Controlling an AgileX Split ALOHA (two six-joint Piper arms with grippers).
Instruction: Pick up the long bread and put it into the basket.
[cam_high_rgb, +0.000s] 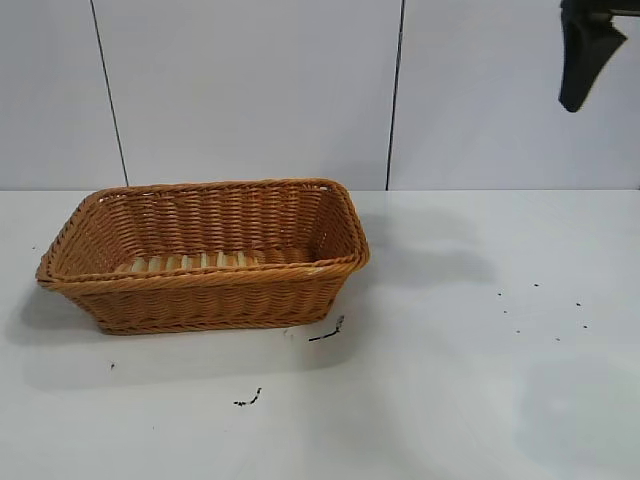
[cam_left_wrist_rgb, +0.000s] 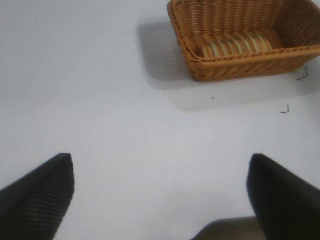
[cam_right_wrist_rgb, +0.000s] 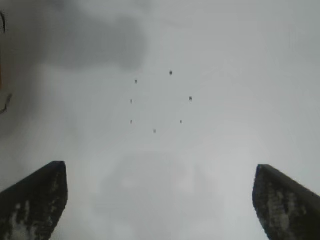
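The long bread (cam_high_rgb: 190, 262), tan with pale crosswise stripes, lies inside the orange-brown wicker basket (cam_high_rgb: 205, 300) along its near wall. It also shows in the left wrist view (cam_left_wrist_rgb: 235, 46), inside the basket (cam_left_wrist_rgb: 240, 67). My right gripper (cam_high_rgb: 585, 60) hangs high at the top right, far from the basket; in its wrist view the gripper (cam_right_wrist_rgb: 160, 200) is open and empty above bare table. My left gripper (cam_left_wrist_rgb: 160, 190) is open and empty, well away from the basket; it does not show in the exterior view.
Small dark marks (cam_high_rgb: 328, 331) lie on the white table in front of the basket. A ring of dots (cam_right_wrist_rgb: 160, 102) sits under the right gripper. A panelled wall runs behind the table.
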